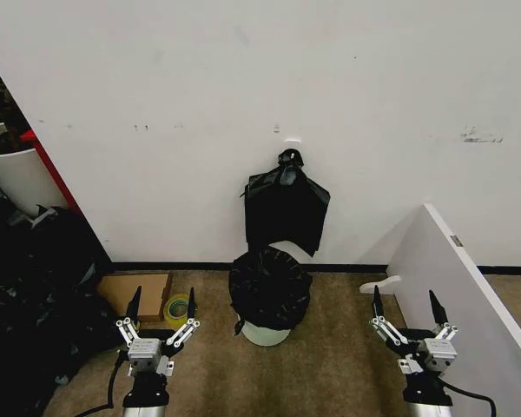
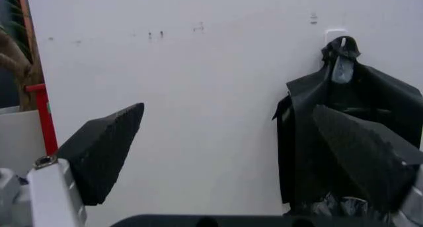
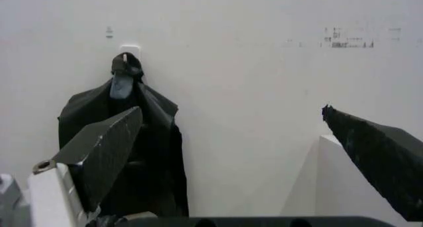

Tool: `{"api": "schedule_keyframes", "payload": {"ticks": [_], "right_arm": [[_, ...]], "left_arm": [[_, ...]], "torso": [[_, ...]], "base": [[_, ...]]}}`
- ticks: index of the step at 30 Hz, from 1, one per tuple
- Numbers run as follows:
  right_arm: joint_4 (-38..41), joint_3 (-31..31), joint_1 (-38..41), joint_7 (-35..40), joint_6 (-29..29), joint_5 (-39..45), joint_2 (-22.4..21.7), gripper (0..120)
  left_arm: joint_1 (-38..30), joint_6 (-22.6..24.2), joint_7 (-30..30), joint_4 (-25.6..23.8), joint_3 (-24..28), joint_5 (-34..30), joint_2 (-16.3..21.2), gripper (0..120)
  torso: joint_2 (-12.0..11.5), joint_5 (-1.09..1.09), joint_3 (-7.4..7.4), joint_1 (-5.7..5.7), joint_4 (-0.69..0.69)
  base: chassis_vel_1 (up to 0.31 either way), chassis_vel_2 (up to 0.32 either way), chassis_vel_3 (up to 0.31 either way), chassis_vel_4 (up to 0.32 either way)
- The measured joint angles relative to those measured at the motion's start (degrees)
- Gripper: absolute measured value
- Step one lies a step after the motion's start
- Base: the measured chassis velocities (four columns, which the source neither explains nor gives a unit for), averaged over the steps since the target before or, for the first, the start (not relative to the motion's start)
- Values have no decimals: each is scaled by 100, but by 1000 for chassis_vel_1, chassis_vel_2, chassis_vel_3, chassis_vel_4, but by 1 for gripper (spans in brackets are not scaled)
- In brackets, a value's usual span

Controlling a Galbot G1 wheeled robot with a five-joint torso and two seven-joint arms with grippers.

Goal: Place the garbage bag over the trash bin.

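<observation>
My left claw [image 1: 162, 306] and right claw [image 1: 407, 303] point forward, both spread, gripping nothing. Garbage bag [image 1: 269, 287] drapes over the trash bin [image 1: 266, 334] on the floor, between and just ahead of them.

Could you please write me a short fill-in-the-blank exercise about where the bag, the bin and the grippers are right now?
1. The garbage bag is draped over the top of the trash bin, which stands on the ____.
2. The flat black bag with a knotted top hangs from a hook on the ____.
3. The left gripper and the right gripper both have their fingers ____.

Missing words: floor; wall; open
</observation>
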Motion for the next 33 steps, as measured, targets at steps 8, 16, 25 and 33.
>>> {"api": "schedule_keyframes", "payload": {"ticks": [8,16,25,33], "right_arm": [[0,-4,3,5,-5,8,-6,100],[0,-7,5,9,-12,17,-8,100],[0,-10,6,13,-18,22,-12,100],[-1,-11,6,16,-22,25,-14,100]], "left_arm": [[-6,5,-4,6,3,-6,1,100],[-9,14,-5,9,6,-15,2,100],[-9,19,-6,13,7,-20,2,100],[-8,23,-6,16,7,-24,1,100]], "torso": [[0,0,0,0,0],[0,0,0,0,0],[0,0,0,0,0],[0,0,0,0,0]], "base": [[0,0,0,0],[0,0,0,0],[0,0,0,0],[0,0,0,0]]}}
